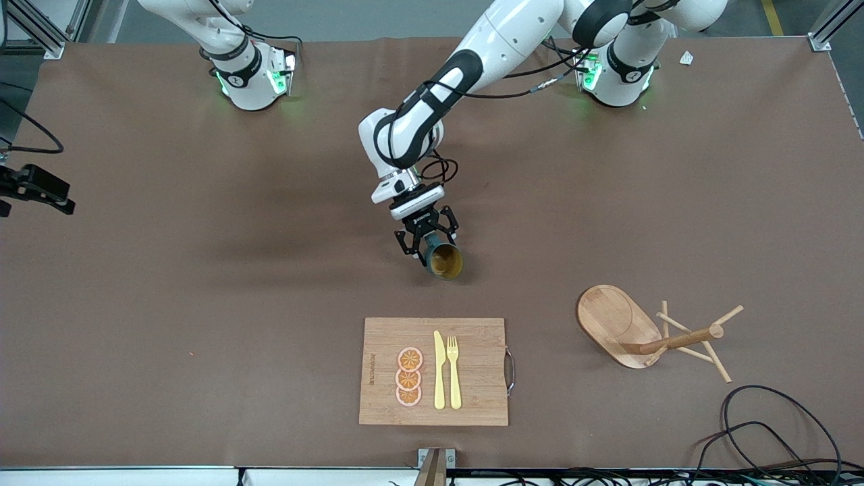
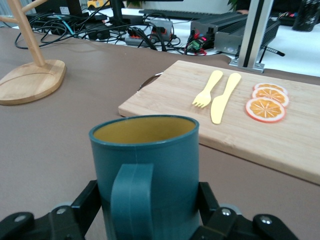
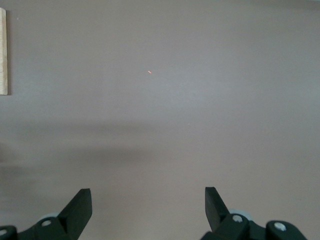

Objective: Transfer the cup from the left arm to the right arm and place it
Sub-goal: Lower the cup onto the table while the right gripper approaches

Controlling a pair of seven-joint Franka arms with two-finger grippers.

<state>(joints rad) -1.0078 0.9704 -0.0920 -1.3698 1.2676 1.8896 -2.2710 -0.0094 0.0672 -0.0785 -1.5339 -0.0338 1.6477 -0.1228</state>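
Teal cup (image 1: 443,258) hangs in the left pincer (image 1: 425,236) over the brown worktop (image 1: 202,283), above bare cloth just short of the board (image 1: 472,378) — mouth tilted toward the front camera. Right arm moves; its pincer seems to sit at the frame's edge, though that is hard to tell.

Left wrist: fingers (image 2: 85,205) clamped on the cup (image 2: 145,175), handle facing the camera.

Right wrist: right pincer (image 3: 148,210) spread wide, holding nothing — over bare worktop (image 3: 175,100).

Brown table (image 1: 202,304), cables (image 1: 769,425) nearby.
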